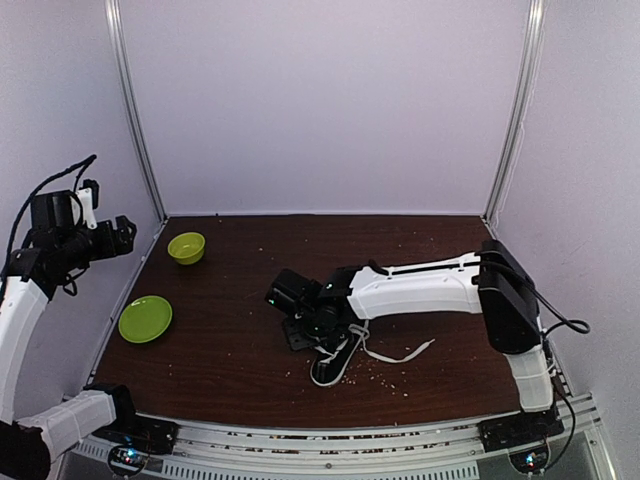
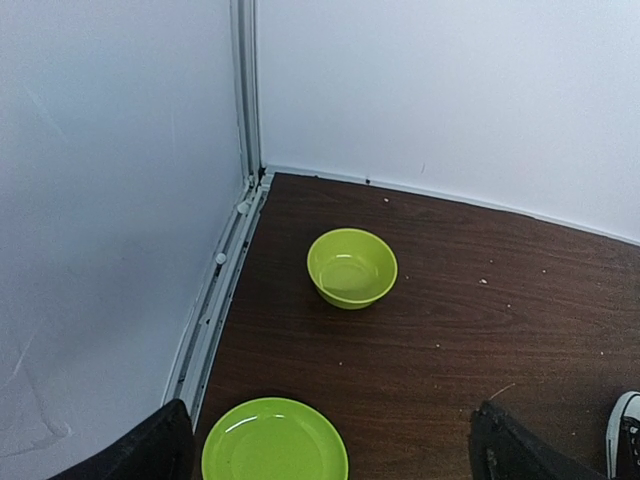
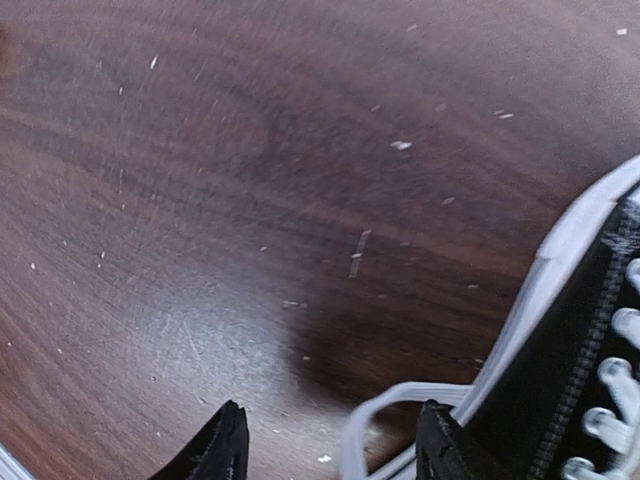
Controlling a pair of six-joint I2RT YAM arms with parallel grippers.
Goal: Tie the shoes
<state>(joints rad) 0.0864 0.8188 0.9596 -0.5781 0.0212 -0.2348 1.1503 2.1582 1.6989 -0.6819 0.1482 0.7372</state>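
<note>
The black sneaker [image 1: 334,364] with white sole lies near the table's front middle, and a white lace [image 1: 398,355] trails off to its right. My right gripper [image 1: 303,330] is low at the shoe's left side. In the right wrist view it [image 3: 335,452] is open just above the table. A white lace loop [image 3: 385,410] lies between the fingers, close to the right finger [image 3: 450,445], and the shoe's side with eyelets [image 3: 585,350] is at the right. My left gripper [image 1: 122,236] is raised at the far left, open and empty [image 2: 330,462]. The shoe's toe [image 2: 625,435] shows at that view's right edge.
A green bowl [image 1: 186,247] [image 2: 351,266] and a green plate [image 1: 145,318] [image 2: 275,442] sit at the table's left side. Crumbs are scattered on the brown table [image 1: 240,360]. White walls and metal posts enclose the table.
</note>
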